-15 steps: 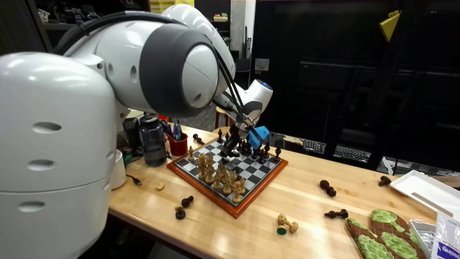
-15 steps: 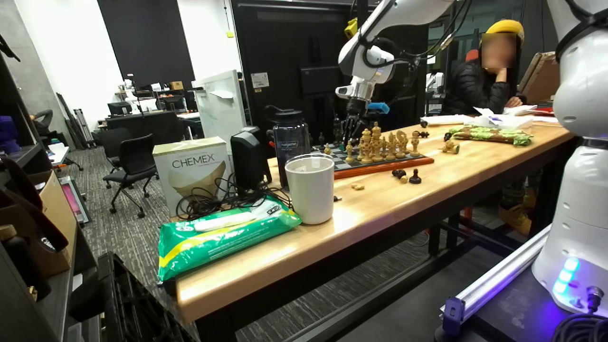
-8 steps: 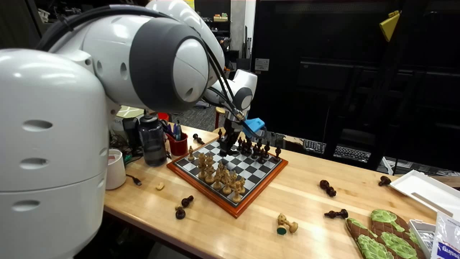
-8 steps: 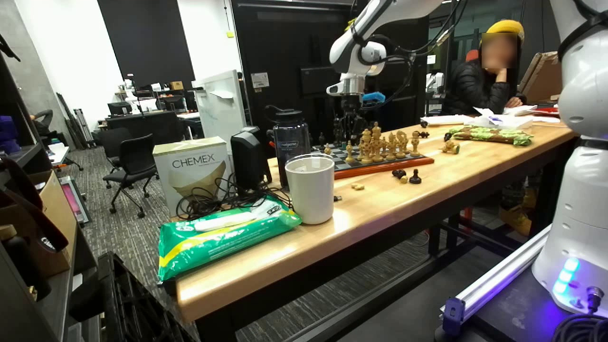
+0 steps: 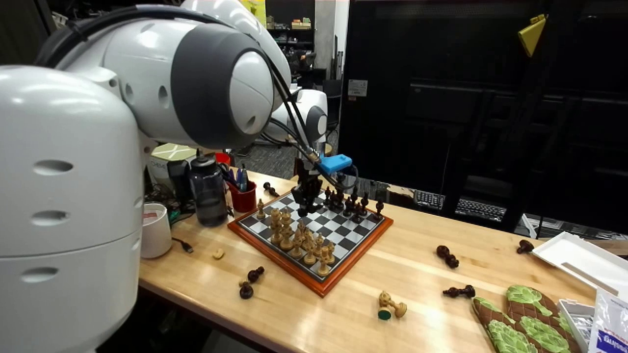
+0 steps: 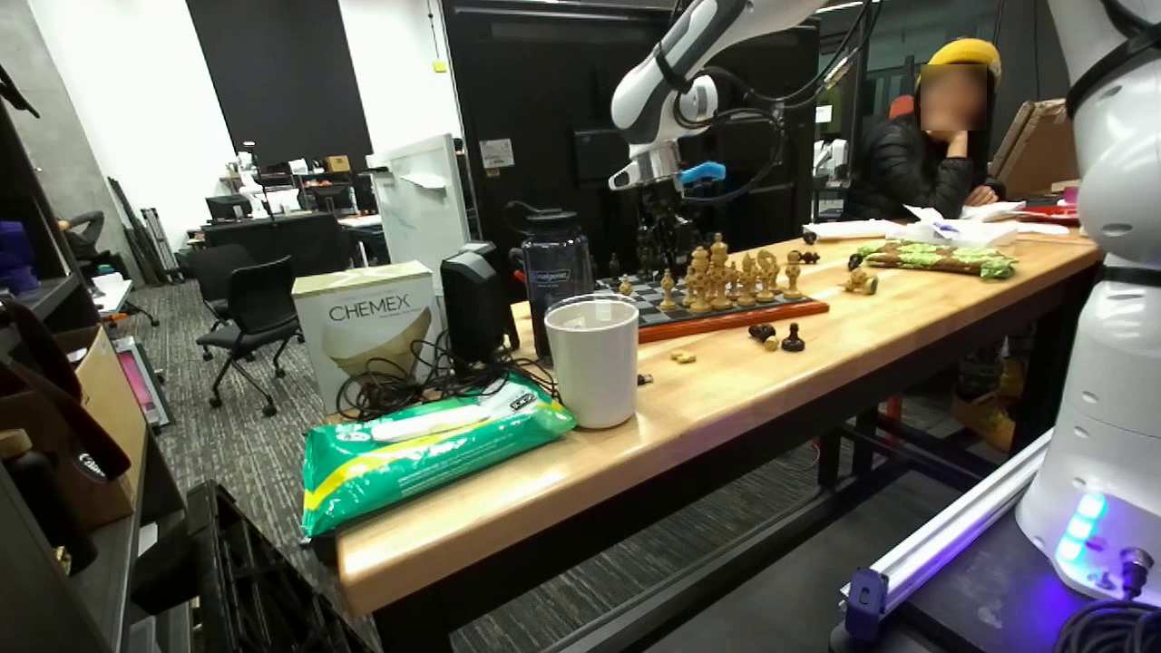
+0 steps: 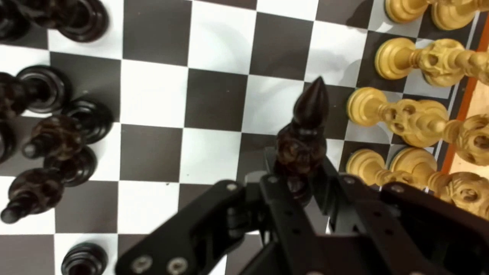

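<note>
- Since a second ago, the arm (image 5: 216,83) has shifted toward the left edge of both exterior views, while the standing light pieces (image 7: 420,118) keep their places.
- The pincer (image 7: 300,166) is clenched on a dark chess piece (image 7: 303,149), its jaws drawn in against both sides of it.
- That carved piece with its pointed tip is over the chessboard (image 7: 208,152), between the light pieces and the standing dark pieces (image 7: 57,139); whether its base meets the chessboard cannot be made out.
- Scattered around the chessboard on the wooden counter (image 5: 378,264) lie several toppled dark pieces (image 5: 443,252) and toppled light pieces (image 5: 386,299).
- A water bottle (image 5: 208,196) and a red pen cup (image 5: 244,199) stand near the chessboard's corner, seen in an exterior view.
- In an exterior view a white mug (image 6: 594,367) stands just beside a green wipes packet (image 6: 426,453), with a Chemex box (image 6: 367,331) and a black speaker (image 6: 476,313) behind them.
- A leaf-patterned oven mitt (image 5: 530,321) lies near a white tray (image 5: 564,250) farther along the counter.
- A person (image 6: 898,177) in a yellow beanie (image 6: 970,56) sits beyond the counter.
</note>
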Robot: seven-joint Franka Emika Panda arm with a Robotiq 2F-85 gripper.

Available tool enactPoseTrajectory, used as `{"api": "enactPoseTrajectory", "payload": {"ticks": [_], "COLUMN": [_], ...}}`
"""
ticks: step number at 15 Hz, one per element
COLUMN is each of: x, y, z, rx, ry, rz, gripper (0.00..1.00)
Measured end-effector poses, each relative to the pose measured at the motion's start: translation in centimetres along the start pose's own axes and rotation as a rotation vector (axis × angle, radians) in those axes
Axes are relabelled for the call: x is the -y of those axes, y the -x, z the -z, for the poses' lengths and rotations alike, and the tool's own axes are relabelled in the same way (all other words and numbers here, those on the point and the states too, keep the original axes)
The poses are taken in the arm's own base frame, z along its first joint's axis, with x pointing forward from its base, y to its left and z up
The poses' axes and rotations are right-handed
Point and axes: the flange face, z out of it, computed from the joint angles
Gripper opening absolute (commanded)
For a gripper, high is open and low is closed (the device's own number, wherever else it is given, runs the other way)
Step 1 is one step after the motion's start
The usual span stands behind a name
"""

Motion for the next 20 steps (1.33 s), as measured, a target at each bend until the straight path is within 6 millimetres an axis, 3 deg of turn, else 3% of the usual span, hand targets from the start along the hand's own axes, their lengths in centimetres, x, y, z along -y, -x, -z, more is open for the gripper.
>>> {"api": "enactPoseTrajectory", "payload": {"ticks": [8, 20], "x": [0.9, -0.9], "y": [-4.1, -7.9], "z": [-0.8, -4.1], "rx": [0.289, 0.688], "ry": [-0.029, 0.100], "rz": [0.006, 0.035], "gripper": [0.06, 0.06]}}
